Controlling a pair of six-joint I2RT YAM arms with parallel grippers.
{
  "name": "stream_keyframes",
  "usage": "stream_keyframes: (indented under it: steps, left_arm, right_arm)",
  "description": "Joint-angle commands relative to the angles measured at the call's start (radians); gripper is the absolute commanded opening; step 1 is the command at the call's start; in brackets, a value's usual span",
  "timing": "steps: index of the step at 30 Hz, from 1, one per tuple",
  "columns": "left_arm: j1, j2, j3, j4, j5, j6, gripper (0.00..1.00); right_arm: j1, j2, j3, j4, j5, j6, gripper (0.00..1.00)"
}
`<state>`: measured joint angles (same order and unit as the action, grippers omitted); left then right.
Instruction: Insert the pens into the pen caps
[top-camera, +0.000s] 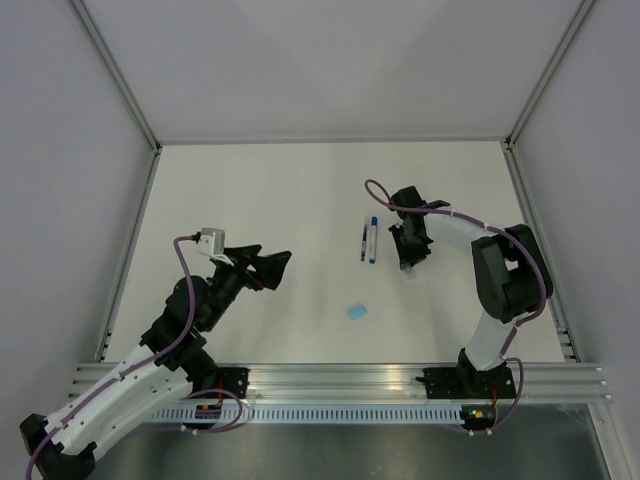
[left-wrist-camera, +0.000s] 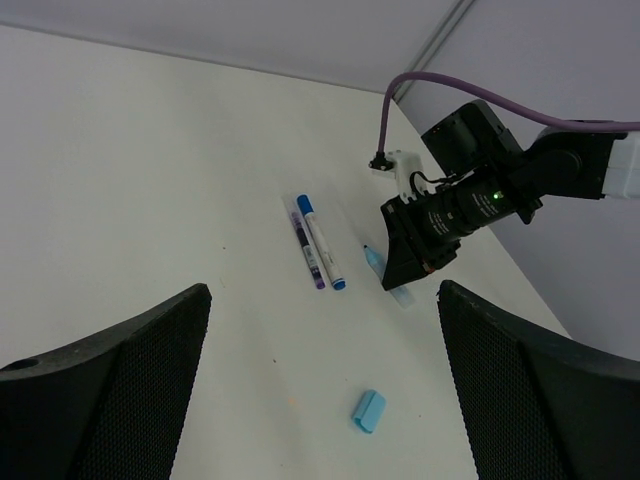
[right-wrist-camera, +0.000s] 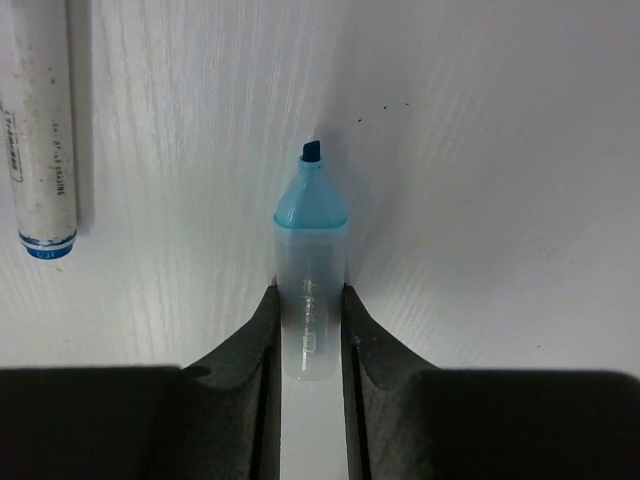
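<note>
Two pens and caps joined already. Both pens capped: dark thin pen (top-camera: 363, 241) and blue pen with white middle (top-camera: 373, 240) lie side by side on white surface (top-camera: 260, 200). My right fingers (right-wrist-camera: 262, 330) squeeze stubby see-through plastic pen with light-blue cone end (right-wrist-camera: 310, 260), just beside pens, low on surface. One small light-blue plastic cap (top-camera: 357, 312) lies alone, nearer me. My left fingers (left-wrist-camera: 130, 370) spread wide, empty. Only the pen in my right fingers left to cap.

my right jaws matt black plastic, the pen (right-wrist-camera: 311, 270) in them frosted clear plastic with a smooth blue tip, the surface (right-wrist-camera: 500, 200) matt white, faintly grained
</note>
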<state>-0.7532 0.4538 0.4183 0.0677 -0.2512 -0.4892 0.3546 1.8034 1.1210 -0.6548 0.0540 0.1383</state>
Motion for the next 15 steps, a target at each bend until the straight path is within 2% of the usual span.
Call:
stream_keyframes:
  steps: [1, 5, 8, 15]
  left_arm:
    - [-0.001, 0.04, 0.01, 0.061, 0.104, -0.035, 0.97]
    - [-0.002, 0.121, 0.046, 0.034, 0.124, -0.092, 0.96]
    - [-0.001, 0.192, 0.088, 0.014, 0.127, -0.094, 0.95]
    - [-0.001, 0.246, 0.097, 0.029, 0.187, -0.175, 0.92]
  right_arm:
    - [0.023, -0.004, -0.067, 0.079, 0.001, 0.081, 0.0]
    - [0.095, -0.157, -0.088, 0.154, 0.006, 0.122, 0.0]
    - [0.161, -0.327, -0.142, 0.248, -0.051, 0.152, 0.0]
    - [0.342, -0.496, -0.231, 0.38, -0.066, 0.227, 0.0]
